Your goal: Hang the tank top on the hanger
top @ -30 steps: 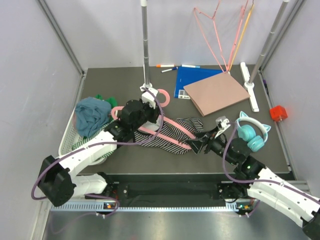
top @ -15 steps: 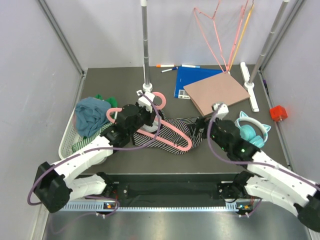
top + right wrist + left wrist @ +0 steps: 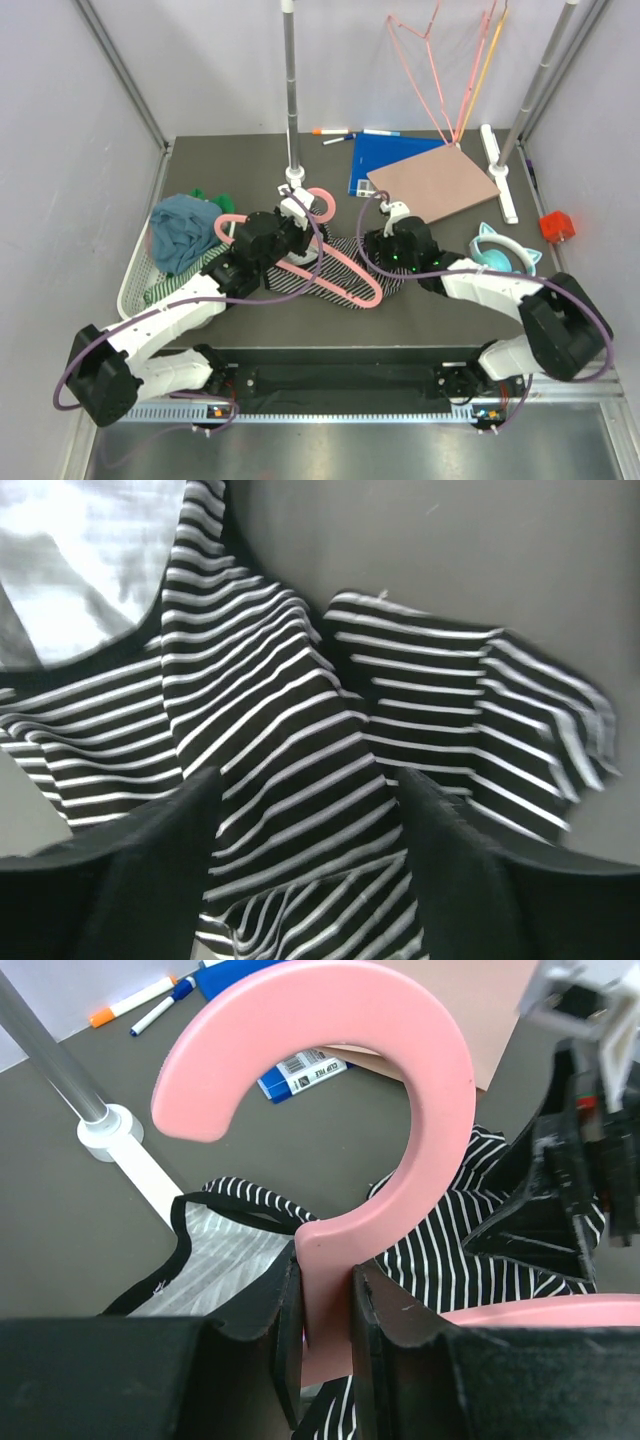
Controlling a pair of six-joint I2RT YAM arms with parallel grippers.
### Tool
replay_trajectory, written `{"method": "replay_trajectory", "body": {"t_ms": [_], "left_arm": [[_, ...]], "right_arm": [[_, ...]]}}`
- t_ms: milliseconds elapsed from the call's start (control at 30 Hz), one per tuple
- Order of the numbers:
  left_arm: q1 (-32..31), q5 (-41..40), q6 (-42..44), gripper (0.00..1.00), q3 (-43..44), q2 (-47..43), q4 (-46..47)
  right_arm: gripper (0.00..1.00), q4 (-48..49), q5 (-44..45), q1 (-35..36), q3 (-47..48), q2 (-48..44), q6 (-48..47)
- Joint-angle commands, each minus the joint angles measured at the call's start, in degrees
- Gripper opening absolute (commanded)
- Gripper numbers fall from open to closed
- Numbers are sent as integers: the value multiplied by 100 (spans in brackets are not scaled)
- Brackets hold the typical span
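The thick pink hanger [image 3: 345, 262] is held above the striped tank top [image 3: 312, 283] at mid-table. My left gripper [image 3: 292, 232] is shut on the hanger's neck just below its chunky hook [image 3: 420, 1080]; in the left wrist view the gripper [image 3: 325, 1305] squeezes the pink stem. My right gripper [image 3: 380, 252] hovers low over the tank top's right part. In the right wrist view the gripper [image 3: 310, 820] is open, its fingers [image 3: 130, 880] on either side of a raised fold of the tank top [image 3: 290, 730]. Part of the top lies under the hanger and arms.
A white basket [image 3: 135, 285] at the left holds a teal cloth [image 3: 183, 230]. Behind stand a metal pole [image 3: 291, 100], a blue folder [image 3: 375, 160], a tan board [image 3: 432, 185] and markers [image 3: 335, 132]. Teal headphones [image 3: 505, 262] and a red cube [image 3: 556, 226] lie right.
My right arm has moved down closer to the tank top. The left gripper keeps its hold; the hanger has shifted slightly.
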Motion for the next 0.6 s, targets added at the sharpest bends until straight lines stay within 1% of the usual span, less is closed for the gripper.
{"method": "replay_trajectory", "body": {"t_ms": [0,33,67,100,133,200,267,300,333,367,433,467,567], "left_arm": [[-27,30,107,0,-8,-194,360],[-27,4,107,0,0,-203,360],[-36,-118,107,0,-17,-194,360],[-36,-189,107,0,-8,-185,360],[-36,-260,107,0,-8,-176,351],[-36,-540,72,0,-8,-176,351],[-36,-786,11,0,-26,-194,351],[-36,-1014,-7,0,-35,-237,377],[-36,-1094,-16,0,-52,-273,395],[-36,-1156,-59,0,-104,-308,421],[-36,-1332,-86,0,-157,-422,527],[-36,-1393,-95,0,-201,-466,562],[-36,-1727,-271,0,-280,-554,632]], "right_arm": [[61,388,-884,-94,488,452,-164],[53,309,-937,-94,524,497,-164],[33,178,-972,-94,524,497,-138],[21,125,-938,-103,454,436,-68],[2,-76,-833,-94,410,235,-7],[0,-393,-316,-94,252,-73,221],[0,-1060,246,-77,138,-626,450],[0,-1254,379,-16,-54,-837,703],[0,-1552,503,20,-169,-1239,845],[0,-1668,643,46,-301,-1443,994],[0,-1957,671,160,-697,-1943,1390],[0,-2029,645,204,-811,-2077,1618],[1,-2345,662,459,-1119,-2385,1900]]}}
